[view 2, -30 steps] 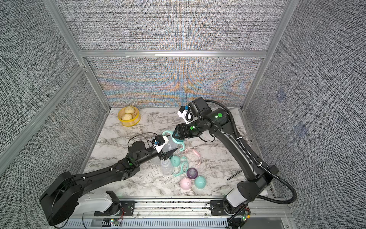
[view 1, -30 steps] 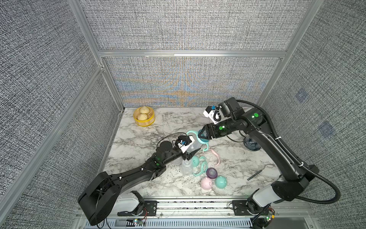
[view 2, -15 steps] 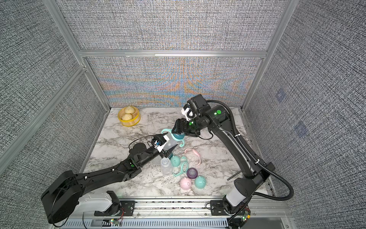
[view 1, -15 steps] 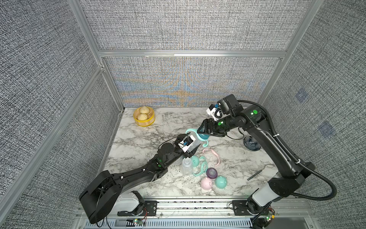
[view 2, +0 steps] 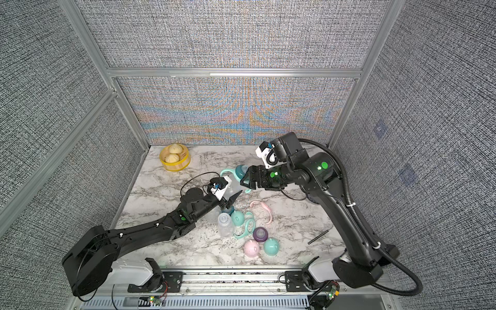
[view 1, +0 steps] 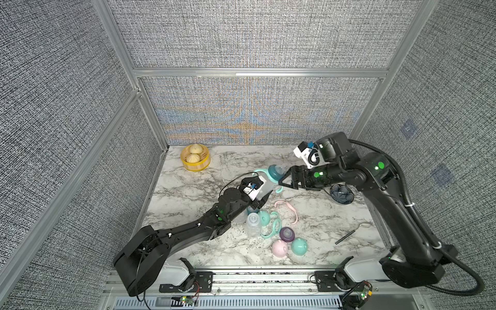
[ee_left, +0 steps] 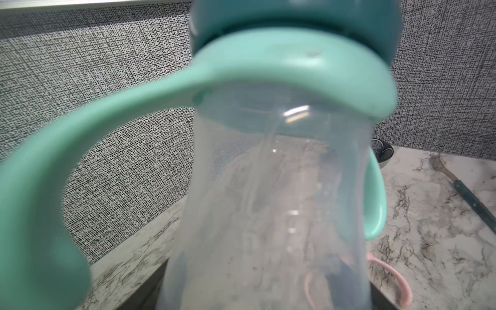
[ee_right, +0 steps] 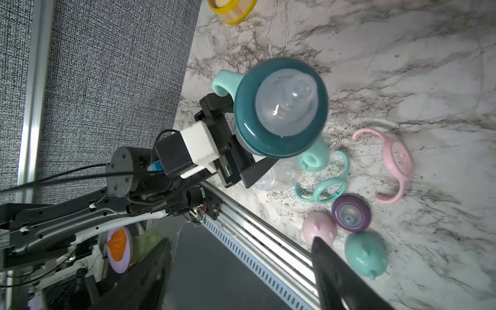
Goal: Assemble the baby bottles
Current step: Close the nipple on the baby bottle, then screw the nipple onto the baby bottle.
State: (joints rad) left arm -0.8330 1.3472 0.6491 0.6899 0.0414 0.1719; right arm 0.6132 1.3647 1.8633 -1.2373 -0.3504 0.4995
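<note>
Clamping the bottle [ee_left: 268,214] body in the left gripper [view 1: 264,194], we draw the right gripper [view 1: 285,177], jaws apart, straight off the teal collar [view 1: 273,173] without nudging it.

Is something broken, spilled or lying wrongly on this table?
Nothing is broken or spilled. Only the bottle in the left gripper is tilted, not upright. The pink handle, purple collar, pink cap and mint cap lie loose, as unassembled parts would.

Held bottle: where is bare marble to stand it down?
Bare: between the left arm and the yellow basket; also between the pink handle and the dark tool. Crowded: front centre, around the lying bottle, purple collar, pink cap, mint cap.
</note>
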